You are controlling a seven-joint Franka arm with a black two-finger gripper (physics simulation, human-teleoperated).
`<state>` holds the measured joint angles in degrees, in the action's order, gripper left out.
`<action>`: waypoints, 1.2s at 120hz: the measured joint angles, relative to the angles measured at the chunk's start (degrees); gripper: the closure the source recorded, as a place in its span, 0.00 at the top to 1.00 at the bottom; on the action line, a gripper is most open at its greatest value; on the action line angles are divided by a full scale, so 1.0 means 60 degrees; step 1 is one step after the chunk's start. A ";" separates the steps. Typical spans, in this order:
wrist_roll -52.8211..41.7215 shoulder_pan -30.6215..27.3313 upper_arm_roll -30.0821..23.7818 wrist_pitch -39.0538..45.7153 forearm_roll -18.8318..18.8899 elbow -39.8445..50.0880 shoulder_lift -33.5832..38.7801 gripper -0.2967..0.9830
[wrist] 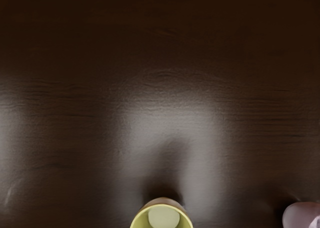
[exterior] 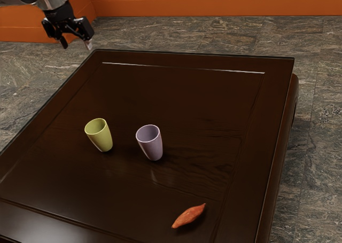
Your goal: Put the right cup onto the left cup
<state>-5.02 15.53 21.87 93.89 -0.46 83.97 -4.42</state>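
Note:
High at the exterior view's upper left, my gripper (exterior: 76, 44) hangs with its fingers apart and nothing between them. Well away from it, a yellow-green cup (exterior: 102, 139) stands upright on the dark table (exterior: 208, 99). A light purple cup (exterior: 152, 146) stands upright beside it, toward the exterior view's right, with a gap between the two. In the wrist view the yellow-green cup (wrist: 142, 219) is cut by the lower edge, its mouth and inside visible, and part of the purple cup (wrist: 297, 215) appears too.
An orange-red, pointed object (exterior: 188, 216) lies on the table near the exterior view's lower edge, apart from both cups. The table's raised border (exterior: 278, 109) runs around its top. Behind stands an orange wall (exterior: 214, 1) above a stone-patterned floor (exterior: 320, 163).

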 joint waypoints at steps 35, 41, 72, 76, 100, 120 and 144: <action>0.1331 0.0372 -0.1247 0.1072 -0.0157 0.1836 -0.0425 0.76; 0.1860 0.0678 -0.1381 0.1610 -0.0296 0.2783 -0.0298 0.76; 0.4154 0.1427 -0.2172 0.4037 -0.0626 0.5807 0.0463 0.76; 0.4386 0.1558 -0.2242 0.4244 -0.0635 0.5956 0.0483 0.76; 0.5508 0.1927 -0.2326 0.5030 -0.0671 0.6111 0.0176 0.75; 0.6168 0.1165 -0.2326 0.5236 -0.0620 0.6262 0.0365 0.75; 0.6733 0.1235 -0.2335 0.5376 -0.0617 0.6179 0.0285 0.75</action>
<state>35.38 22.94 7.86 126.14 -4.16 121.05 -2.71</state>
